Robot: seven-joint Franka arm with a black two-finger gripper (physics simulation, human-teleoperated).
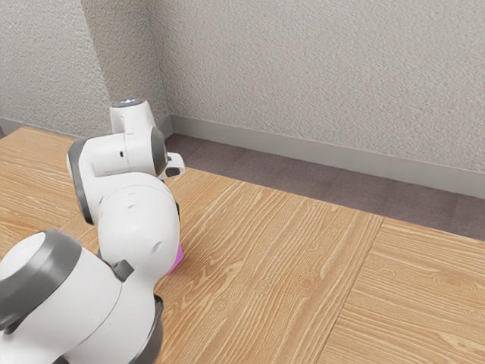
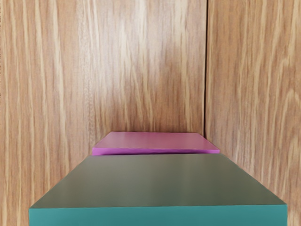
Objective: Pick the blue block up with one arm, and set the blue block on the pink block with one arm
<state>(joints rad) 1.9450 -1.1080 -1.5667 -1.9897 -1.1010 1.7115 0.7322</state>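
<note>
Blue block (image 2: 157,188): teal on the near side face, dull grey-green on the flat top, square-edged and level, nearest the wrist camera. Pink block (image 2: 155,142): magenta, top face flat and level, just beyond the blue block, its near part hidden by it; touching or apart, not clear. In the exterior view, a thin pink edge low on the desk (image 1: 288,250), well in from the far edge.

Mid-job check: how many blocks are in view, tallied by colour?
Pink block: 1
Teal block: 1
Total: 2 blocks
</note>
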